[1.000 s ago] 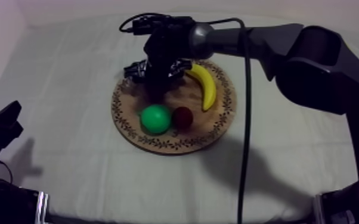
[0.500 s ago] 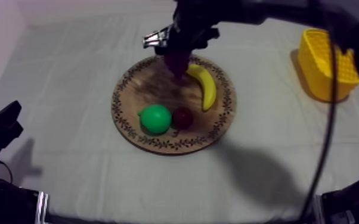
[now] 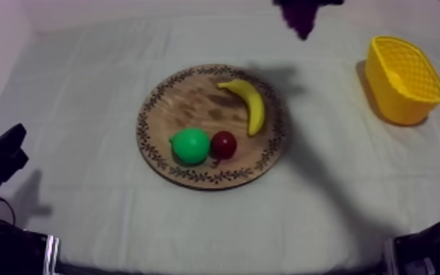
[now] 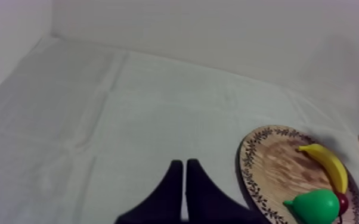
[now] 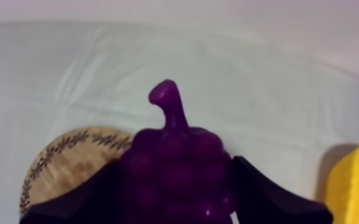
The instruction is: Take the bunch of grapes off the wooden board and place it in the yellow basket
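Lifted clear since half a second ago, the bunch of grapes [image 3: 301, 14] hangs at the top view's upper edge, right of centre, off the wooden board [image 3: 186, 110], with the right jaws clamped on its sides. The left jaws lie pressed together at lower left. Best to carry it rightward until centred over the yellow basket [image 3: 398, 102], then lower before releasing.

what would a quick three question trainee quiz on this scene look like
1. True or false: the right jaws hold the bunch of grapes clear of the wooden board.
2. How many fruits lie on the board? A one, B two, C three.
3. Fill the gap: the left jaws are ___.

Key: 1 true. 2 C: banana, pear, small red fruit. 3 shut.
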Controlling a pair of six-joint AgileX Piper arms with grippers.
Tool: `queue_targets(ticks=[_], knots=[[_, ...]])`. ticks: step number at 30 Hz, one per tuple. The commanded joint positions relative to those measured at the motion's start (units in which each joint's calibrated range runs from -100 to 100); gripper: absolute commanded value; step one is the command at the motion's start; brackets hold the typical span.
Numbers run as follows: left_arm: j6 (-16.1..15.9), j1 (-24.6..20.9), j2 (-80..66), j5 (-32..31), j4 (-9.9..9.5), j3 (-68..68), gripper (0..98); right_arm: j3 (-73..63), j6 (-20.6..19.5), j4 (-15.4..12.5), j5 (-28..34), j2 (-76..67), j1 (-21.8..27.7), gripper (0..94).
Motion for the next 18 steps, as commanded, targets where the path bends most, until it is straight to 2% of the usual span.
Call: queue_targets(ticks=[1, 10, 18], knots=[[-0.01, -0.01, 0.0, -0.03, 0.01, -0.04, 0.1, 0.57, 3.07, -0.26, -1.2, -4.31, 4.53, 48.3], [-0.01, -0.01, 0.0, -0.03, 0.01, -0.04, 0.1, 6.48, 11.91, -2.16, -10.02, -12.04, 15.63, 48.5], [-0.01, -0.01, 0.0, -0.03, 0.01, -0.04, 0.1, 13.64, 17.16, -3.52, -18.09, -14.62, 22.12, 48.5]])
